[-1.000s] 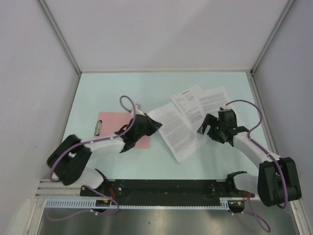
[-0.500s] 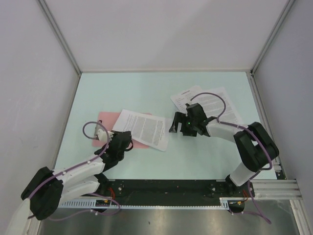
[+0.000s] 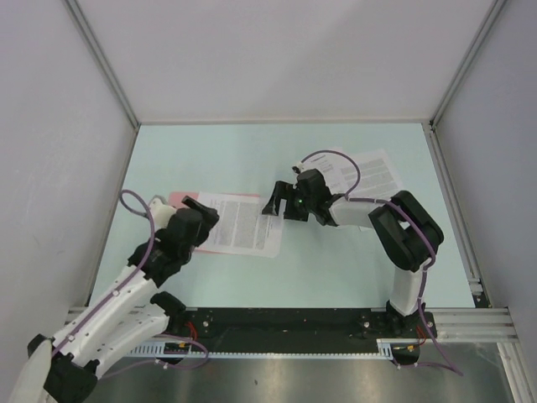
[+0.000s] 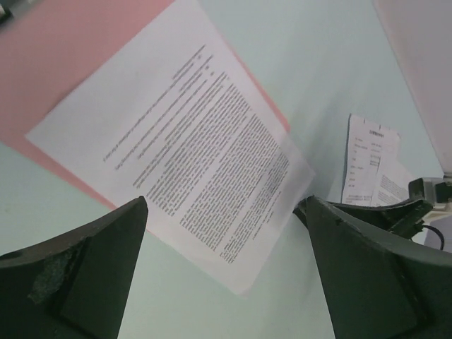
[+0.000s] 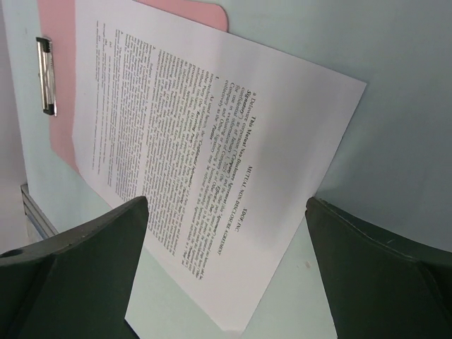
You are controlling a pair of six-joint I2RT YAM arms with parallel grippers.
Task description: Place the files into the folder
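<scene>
One of the files, a white printed sheet (image 3: pixel 241 224), lies flat across the pink folder (image 3: pixel 177 200), overhanging its right side. My left gripper (image 3: pixel 204 211) hovers open over the sheet's left end with nothing between its fingers. From the right, my open right gripper (image 3: pixel 276 201) faces the sheet's right edge. The left wrist view shows the sheet (image 4: pixel 198 141) on the folder (image 4: pixel 56 63), with the left gripper (image 4: pixel 224 205) open above it. In the right wrist view the sheet (image 5: pixel 212 134) covers most of the folder (image 5: pixel 60 28) ahead of the open right gripper (image 5: pixel 226 205). More files (image 3: pixel 362 172) lie at the back right.
The folder's metal clip (image 5: pixel 46 74) sits at its left short edge, uncovered by the sheet. White enclosure walls (image 3: pixel 67 168) surround the pale green table (image 3: pixel 252 151) on three sides. A black rail (image 3: pixel 285 323) with the arm bases runs along the near edge.
My left gripper carried the sheet left onto the folder, then opened and let it go. My right arm reached left, from the back-right files to the sheet's right edge, staying open.
</scene>
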